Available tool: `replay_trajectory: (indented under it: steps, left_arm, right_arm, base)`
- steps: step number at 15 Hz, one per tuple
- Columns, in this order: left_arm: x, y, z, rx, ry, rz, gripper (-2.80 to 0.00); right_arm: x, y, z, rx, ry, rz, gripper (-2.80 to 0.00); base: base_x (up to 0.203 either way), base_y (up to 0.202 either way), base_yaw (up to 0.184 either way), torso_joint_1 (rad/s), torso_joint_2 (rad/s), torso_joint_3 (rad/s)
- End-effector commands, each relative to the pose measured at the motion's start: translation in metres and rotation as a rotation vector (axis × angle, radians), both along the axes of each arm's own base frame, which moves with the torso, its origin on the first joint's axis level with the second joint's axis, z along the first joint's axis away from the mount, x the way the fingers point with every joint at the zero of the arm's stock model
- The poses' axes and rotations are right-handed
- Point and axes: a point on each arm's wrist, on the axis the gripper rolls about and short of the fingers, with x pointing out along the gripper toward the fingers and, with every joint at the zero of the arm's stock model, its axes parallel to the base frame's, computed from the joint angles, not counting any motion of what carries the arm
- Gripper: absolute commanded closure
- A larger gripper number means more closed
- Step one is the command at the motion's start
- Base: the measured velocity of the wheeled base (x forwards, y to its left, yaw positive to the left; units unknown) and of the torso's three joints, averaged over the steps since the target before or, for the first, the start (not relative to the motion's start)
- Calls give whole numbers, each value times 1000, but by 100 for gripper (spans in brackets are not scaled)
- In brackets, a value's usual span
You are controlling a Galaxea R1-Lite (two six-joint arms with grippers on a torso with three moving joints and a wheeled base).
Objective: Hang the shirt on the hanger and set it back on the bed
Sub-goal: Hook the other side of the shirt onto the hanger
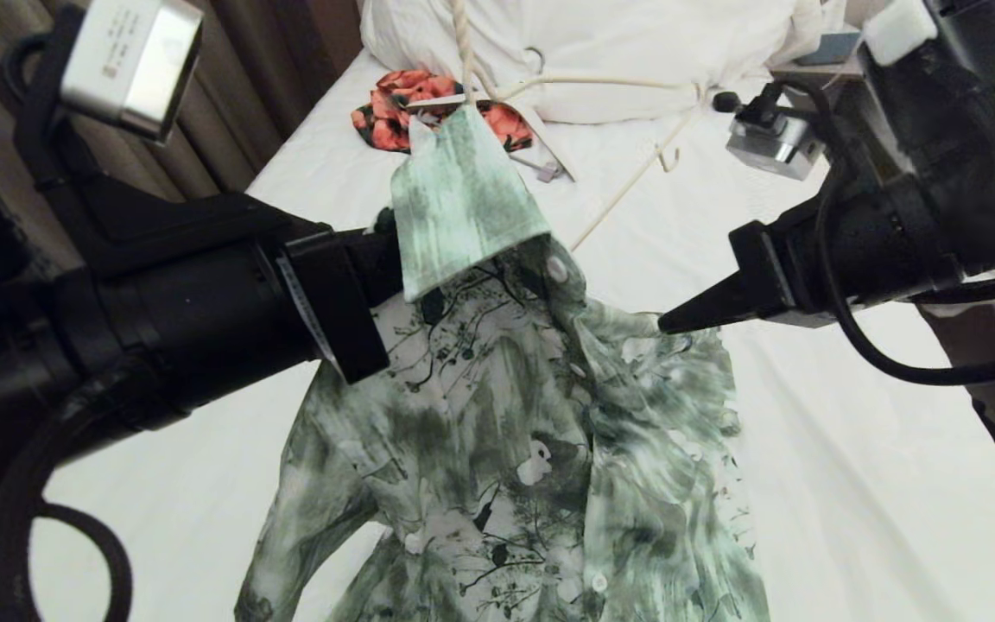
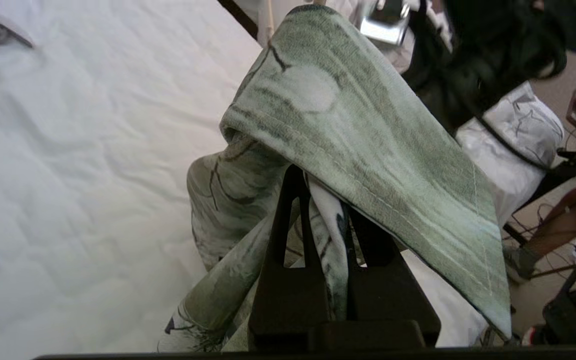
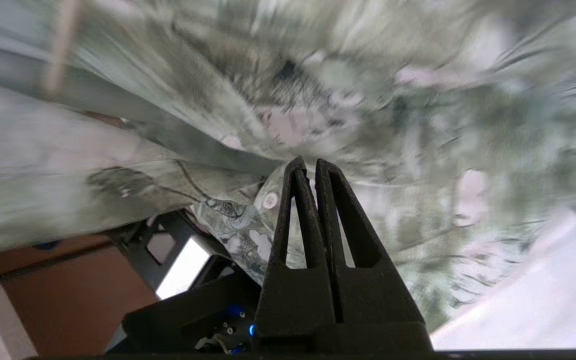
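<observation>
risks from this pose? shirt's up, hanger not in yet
1. The left gripper pinches only a fold near the shirt collar; the hanging weight may pull it free.
2. The right gripper, shut at the placket, may have caught little or no cloth.
3. The hanger lies behind on the bed, with both grippers busy.

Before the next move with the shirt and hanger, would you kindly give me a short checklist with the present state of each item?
1. Left gripper clamped on the shirt near the collar: ok.
2. Right gripper shut, fingertips at the shirt's front; holding cloth: cannot tell.
3. Shirt lifted at the collar, its lower part hanging toward the bed: ok.
4. Hanger inside the shirt: not ok, it lies on the bed beyond the shirt.
5. Orange-red garment apart from the shirt: ok.
</observation>
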Motion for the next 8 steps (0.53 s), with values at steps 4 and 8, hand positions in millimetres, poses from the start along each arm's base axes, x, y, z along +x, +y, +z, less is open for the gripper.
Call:
replay_trajectory:
  steps: [4,8]
  left_arm:
    - [0,-2,5,-13,-13,-8,0]
    - [4,-6,0,2,4,-17,0]
  right_arm:
    - [-6,18,-9,-28,27,39,0]
    - [-23,14,-15,-100,16,-18,0]
  base:
    - [0,0,0,0,0,0]
    - [0,0,0,0,0,0]
